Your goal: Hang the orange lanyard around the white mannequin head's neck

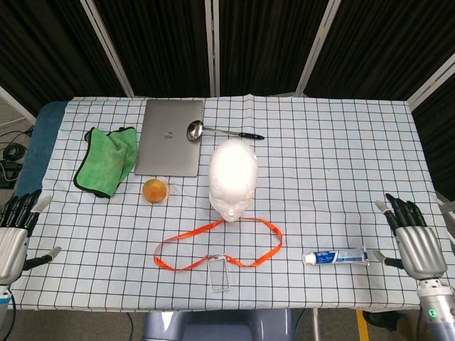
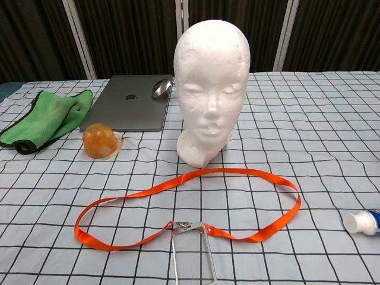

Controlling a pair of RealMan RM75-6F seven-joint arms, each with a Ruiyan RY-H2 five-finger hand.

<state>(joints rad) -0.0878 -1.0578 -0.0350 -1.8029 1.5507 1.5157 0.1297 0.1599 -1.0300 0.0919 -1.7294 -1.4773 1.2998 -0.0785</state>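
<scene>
A: What is seen from the head view that is lost in the chest view?

B: The whole bench (image 1: 341,142), covered by a checked cloth, is taken in from above. Both hands are shown only there. The left hand (image 1: 15,238) is held off the bench's left front corner, the right hand (image 1: 412,238) at the right front edge, just beside the toothpaste tube (image 1: 335,257). Fingers are spread on each, and nothing is held by either. The handle of the ladle (image 1: 220,132) is also seen in full only from above; in the chest view only its bowl is caught, behind the mannequin head.

A: And what is given by the chest view alone?

B: The face of the white mannequin head (image 2: 211,83) is shown upright, turned toward the bench's front edge, with its neck resting on the cloth. From above only the crown and nose are made out.

A: What comes next in size?

B: The closed laptop (image 1: 169,136) is laid behind and left of the head, the green cloth (image 1: 106,160) further left, crumpled.

A: Where is the lanyard?

B: The orange lanyard (image 1: 213,245) is laid flat in front of the head as a long flattened loop. Its long axis is run left to right, the right end lying a little further back. The far strand is passed close by the base of the neck. The clear badge holder (image 2: 193,255) is clipped on the near strand and pointed toward the front edge.

A: The smallest things?

B: An orange dome-shaped object (image 1: 155,190) is set between laptop and lanyard.
</scene>
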